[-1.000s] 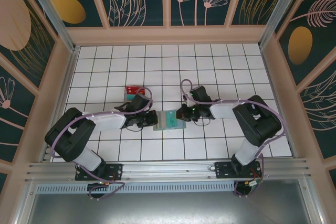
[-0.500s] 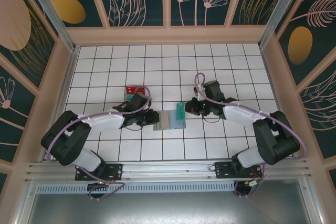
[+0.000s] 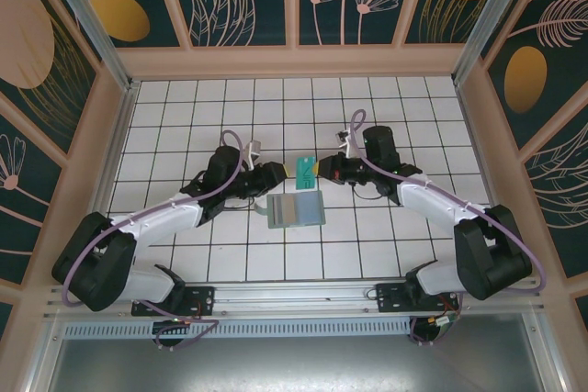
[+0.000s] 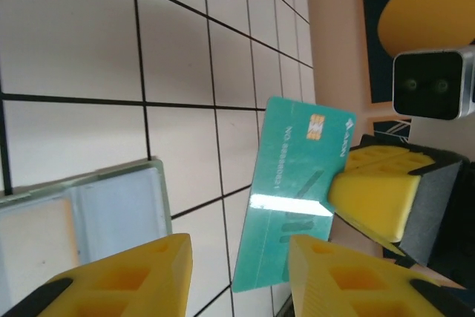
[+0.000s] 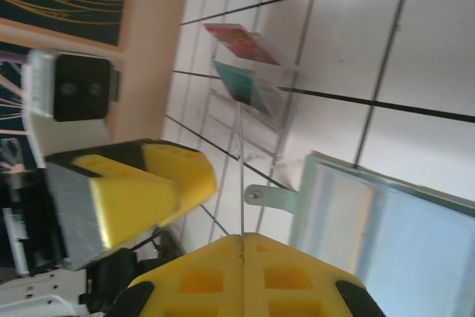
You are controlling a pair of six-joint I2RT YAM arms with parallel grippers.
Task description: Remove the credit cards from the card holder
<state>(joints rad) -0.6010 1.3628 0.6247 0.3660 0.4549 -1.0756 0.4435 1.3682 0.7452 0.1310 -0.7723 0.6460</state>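
The card holder (image 3: 296, 210) lies open and flat on the white tiles, light blue inside. It is also at the lower left of the left wrist view (image 4: 82, 213), where a tan card (image 4: 33, 239) sits in its pocket. My right gripper (image 3: 323, 168) is shut on a teal credit card (image 3: 304, 170) and holds it above the floor behind the holder. The teal card (image 4: 293, 191) hangs just ahead of my left gripper (image 4: 237, 280), which is open, its fingers apart and touching nothing. In the right wrist view the card (image 5: 242, 176) is edge-on, pinched in my right gripper (image 5: 242, 237).
A clear tray (image 5: 249, 72) holding a red and a teal card stands on the tiles beyond the left gripper. The holder's strap tab (image 5: 271, 197) sticks out toward it. Tan walls enclose the tiled floor (image 3: 413, 107), with open tiles behind both grippers.
The right gripper has drawn the teal card out of the holder and lifted it back. The left gripper has let go of the holder's left edge, opened and moved up to the card.
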